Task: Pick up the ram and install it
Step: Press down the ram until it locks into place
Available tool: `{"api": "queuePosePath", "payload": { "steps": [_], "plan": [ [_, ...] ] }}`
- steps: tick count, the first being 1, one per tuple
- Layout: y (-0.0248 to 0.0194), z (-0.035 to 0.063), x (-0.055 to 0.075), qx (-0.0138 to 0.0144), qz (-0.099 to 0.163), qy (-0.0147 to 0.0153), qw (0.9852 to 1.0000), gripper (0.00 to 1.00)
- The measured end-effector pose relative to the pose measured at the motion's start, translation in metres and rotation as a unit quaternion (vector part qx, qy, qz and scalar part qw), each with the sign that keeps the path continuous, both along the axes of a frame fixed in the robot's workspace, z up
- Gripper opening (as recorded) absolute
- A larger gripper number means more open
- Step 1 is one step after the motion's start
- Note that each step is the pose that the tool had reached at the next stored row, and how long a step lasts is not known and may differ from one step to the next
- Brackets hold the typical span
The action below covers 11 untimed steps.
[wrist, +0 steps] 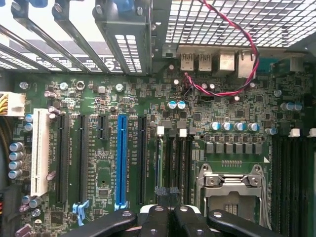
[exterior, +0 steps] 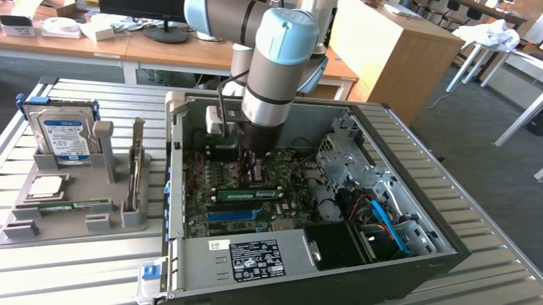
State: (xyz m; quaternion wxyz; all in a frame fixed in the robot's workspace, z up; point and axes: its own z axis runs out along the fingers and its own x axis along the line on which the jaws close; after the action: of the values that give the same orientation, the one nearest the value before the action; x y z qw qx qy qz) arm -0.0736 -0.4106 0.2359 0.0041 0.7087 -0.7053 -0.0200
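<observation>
From the exterior view, the arm reaches down into the open case (exterior: 373, 190), and the gripper (exterior: 253, 170) hangs low over the motherboard (exterior: 246, 190), its fingers drawn tight together. Just below it, toward the power supply (exterior: 254, 254), a ram (exterior: 248, 194) stick lies along a slot; whether it is fully seated or only resting on the slot I cannot tell from here. Outside the case, on the exterior view's left, the grey tray (exterior: 68, 216) carries a hard drive (exterior: 63, 136) and a processor (exterior: 47, 186). In the wrist view the closed fingers (wrist: 157, 217) sit over the board beside the blue slot (wrist: 121, 163), with the CPU socket (wrist: 232, 185) close on the other side, and a thin edge-on strip beside the empty fingertips is probably the ram, standing in line with a dark slot. The risks, as I judge them: a stick slightly out of line with its slot would jam or bend if pressed; uneven pressure could leave one end unlatched; and a drift toward the CPU socket could strike its lever or the small capacitors nearby. The red wire (wrist: 232, 24) lies well clear.
</observation>
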Motion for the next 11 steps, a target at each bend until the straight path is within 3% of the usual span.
{"api": "queuePosePath", "payload": {
  "steps": [11],
  "plan": [
    [0.0001, -0.0038, 0.0, 0.0001, 0.0, -0.0001, 1.0, 0.1]
  ]
}}
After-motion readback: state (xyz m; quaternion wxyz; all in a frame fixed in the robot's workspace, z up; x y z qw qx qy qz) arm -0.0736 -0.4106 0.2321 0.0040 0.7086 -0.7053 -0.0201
